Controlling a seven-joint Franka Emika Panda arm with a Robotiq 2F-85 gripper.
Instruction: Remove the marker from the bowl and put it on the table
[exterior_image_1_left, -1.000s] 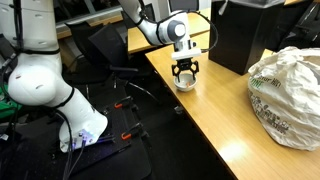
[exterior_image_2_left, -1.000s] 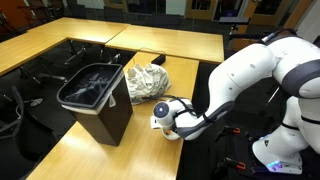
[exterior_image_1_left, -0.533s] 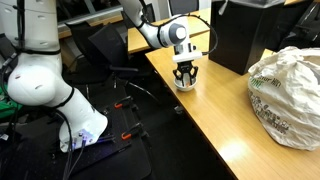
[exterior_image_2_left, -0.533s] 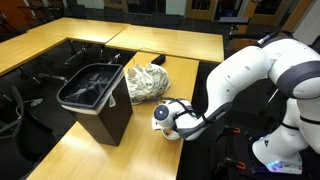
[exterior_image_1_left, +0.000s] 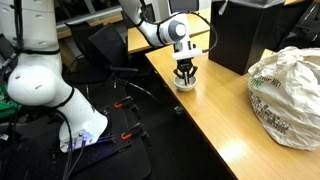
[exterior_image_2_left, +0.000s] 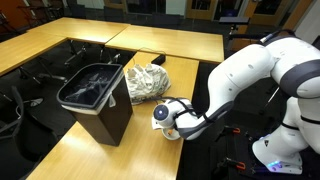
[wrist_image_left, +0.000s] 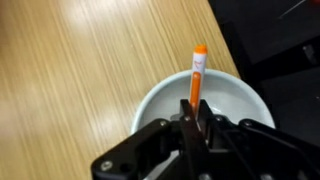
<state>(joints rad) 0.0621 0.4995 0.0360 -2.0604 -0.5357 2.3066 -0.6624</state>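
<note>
An orange marker (wrist_image_left: 197, 75) with a white band stands up out of a white bowl (wrist_image_left: 240, 98) on the light wooden table (wrist_image_left: 70, 70). In the wrist view my gripper (wrist_image_left: 195, 118) is shut on the marker's lower part, both black fingers pressed against it inside the bowl. In an exterior view the gripper (exterior_image_1_left: 184, 72) points straight down into the bowl (exterior_image_1_left: 185, 85) near the table's edge. In an exterior view the gripper (exterior_image_2_left: 170, 118) hides most of the bowl, but the marker can still be made out.
A black waste bin (exterior_image_2_left: 95, 95) and a crumpled plastic bag (exterior_image_2_left: 145, 80) stand on the table; the same bag (exterior_image_1_left: 285, 85) and bin (exterior_image_1_left: 245, 35) lie beyond the bowl. The table edge (exterior_image_1_left: 195, 120) drops off beside the bowl, with black chairs below.
The fingers have gone from open to shut on the marker. The gripper has sunk slightly toward the bowl.
</note>
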